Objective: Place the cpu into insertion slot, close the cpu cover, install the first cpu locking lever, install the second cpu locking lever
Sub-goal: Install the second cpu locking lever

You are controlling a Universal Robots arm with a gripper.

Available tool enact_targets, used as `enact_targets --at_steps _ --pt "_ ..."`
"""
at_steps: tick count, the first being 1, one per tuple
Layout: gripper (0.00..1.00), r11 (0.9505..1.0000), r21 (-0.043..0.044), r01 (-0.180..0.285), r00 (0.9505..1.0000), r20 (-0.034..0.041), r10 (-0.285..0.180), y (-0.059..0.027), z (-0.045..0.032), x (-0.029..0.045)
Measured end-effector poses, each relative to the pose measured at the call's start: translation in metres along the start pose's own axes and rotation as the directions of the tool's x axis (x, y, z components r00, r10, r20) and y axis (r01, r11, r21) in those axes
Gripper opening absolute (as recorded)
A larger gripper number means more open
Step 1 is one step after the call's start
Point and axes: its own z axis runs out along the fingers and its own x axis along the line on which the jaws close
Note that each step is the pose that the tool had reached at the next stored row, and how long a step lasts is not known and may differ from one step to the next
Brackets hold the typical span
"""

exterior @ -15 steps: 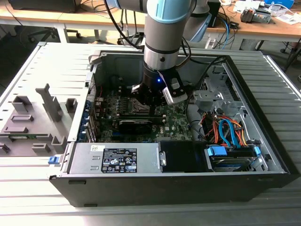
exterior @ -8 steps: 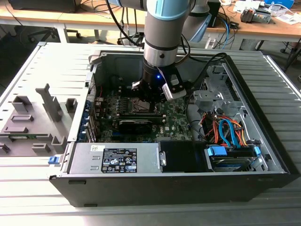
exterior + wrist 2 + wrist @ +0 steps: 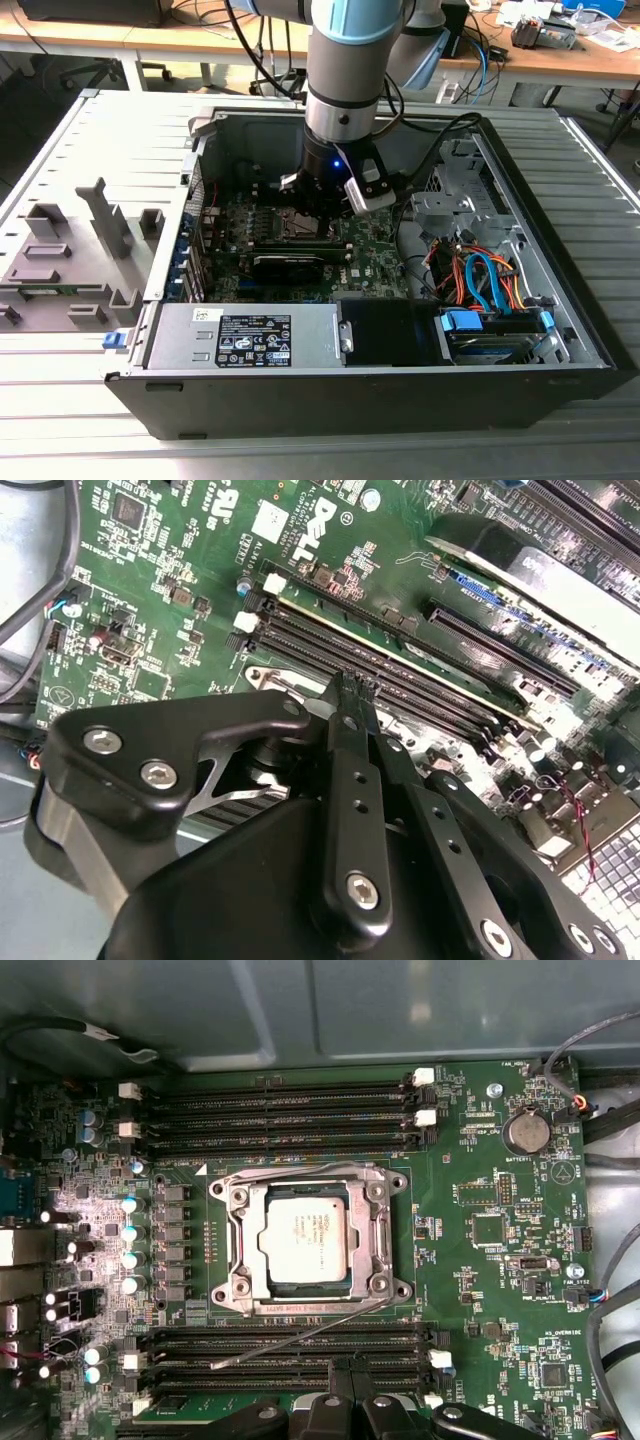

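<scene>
— Where's the cpu [image 3: 305,1240]?
— Centre of the first wrist view, seated in the insertion slot [image 3: 268,1198], cpu cover [image 3: 240,1240] down around it; one lever [image 3: 300,1335] sticks out loose.
— And the gripper [image 3: 350,685]?
— Fingers pressed together, holding nothing, above the green board [image 3: 180,550].

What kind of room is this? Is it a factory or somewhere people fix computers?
Probably a lab or workshop bench, not a factory line. An opened computer case lies on a slatted metal table, a robot arm reaches into it, and wooden desks with cables and clutter stand behind.
</scene>
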Motion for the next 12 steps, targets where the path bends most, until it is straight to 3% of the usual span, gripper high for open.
enact_targets --at_steps 3,12 --pt "0.11 1.0000 0.0000 0.000 1.0000 0.0000 0.000 -0.0001 0.0042 0.0000" --pt "0.11 1.0000 0.0000 0.000 1.0000 0.0000 0.000 -0.0001 0.0068 -0.0001"
